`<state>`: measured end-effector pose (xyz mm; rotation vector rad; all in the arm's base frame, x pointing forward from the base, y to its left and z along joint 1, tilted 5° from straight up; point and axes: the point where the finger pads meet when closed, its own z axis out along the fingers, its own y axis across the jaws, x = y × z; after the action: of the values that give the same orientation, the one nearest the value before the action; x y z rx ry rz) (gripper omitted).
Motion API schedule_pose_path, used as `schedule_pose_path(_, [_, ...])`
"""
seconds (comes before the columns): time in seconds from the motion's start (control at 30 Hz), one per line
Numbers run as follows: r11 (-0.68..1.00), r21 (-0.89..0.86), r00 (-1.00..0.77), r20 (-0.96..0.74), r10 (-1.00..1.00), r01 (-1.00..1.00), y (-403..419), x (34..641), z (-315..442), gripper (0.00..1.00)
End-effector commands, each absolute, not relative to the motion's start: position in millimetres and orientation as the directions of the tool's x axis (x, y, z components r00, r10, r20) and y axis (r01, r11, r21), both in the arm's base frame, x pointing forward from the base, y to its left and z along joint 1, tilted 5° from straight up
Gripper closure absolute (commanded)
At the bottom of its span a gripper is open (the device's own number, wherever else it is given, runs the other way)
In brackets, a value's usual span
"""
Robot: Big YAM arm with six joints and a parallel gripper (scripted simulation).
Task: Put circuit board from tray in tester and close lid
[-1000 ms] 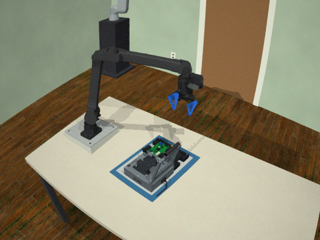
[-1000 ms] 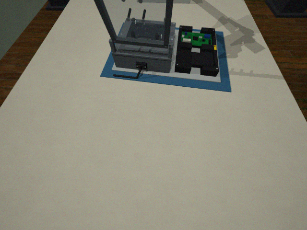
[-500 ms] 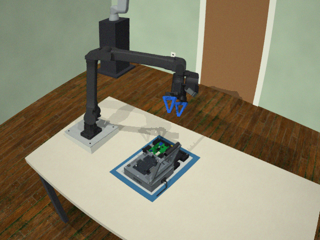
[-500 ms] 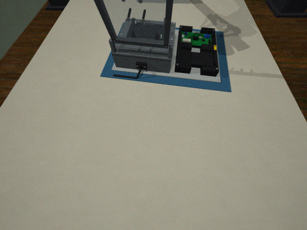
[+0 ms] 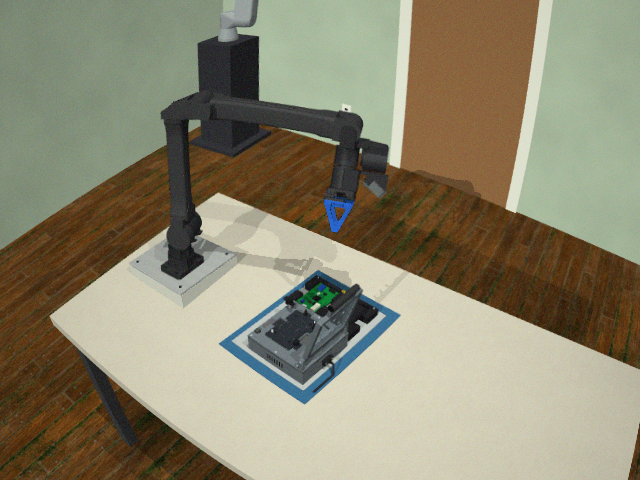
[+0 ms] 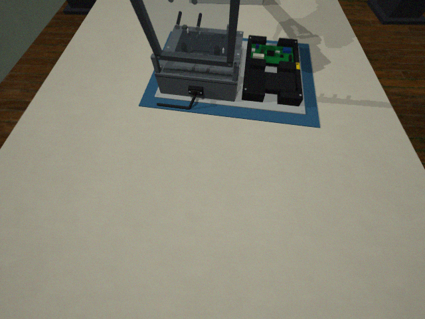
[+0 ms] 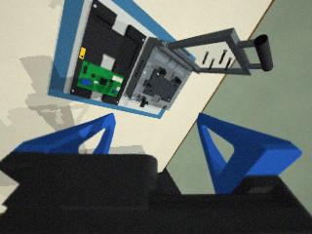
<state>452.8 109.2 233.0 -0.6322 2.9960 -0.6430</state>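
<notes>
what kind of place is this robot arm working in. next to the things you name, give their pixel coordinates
Probably a lab or electronics test room: a green circuit board [image 5: 319,296] [image 6: 278,54] [image 7: 98,80] in a tray, a tester [image 5: 279,356] [image 6: 206,88] [image 7: 168,97] beside it, a second arm [image 5: 227,34] behind.
</notes>
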Motion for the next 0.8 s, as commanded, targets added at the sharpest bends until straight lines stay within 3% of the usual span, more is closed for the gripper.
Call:
schedule_pose_path(0.0, [0.772,-0.354,-0.843,0.1,-0.529,-0.527,100,446,254,0.0])
schedule_pose_path(0.23, [0.707,-0.259,-0.749,0.126,-0.651,-0.658,101,437,254,0.0])
schedule_pose_path(0.77, [0.329,-0.006,-0.329,0.013,-0.944,-0.944,110,408,262,0.0])
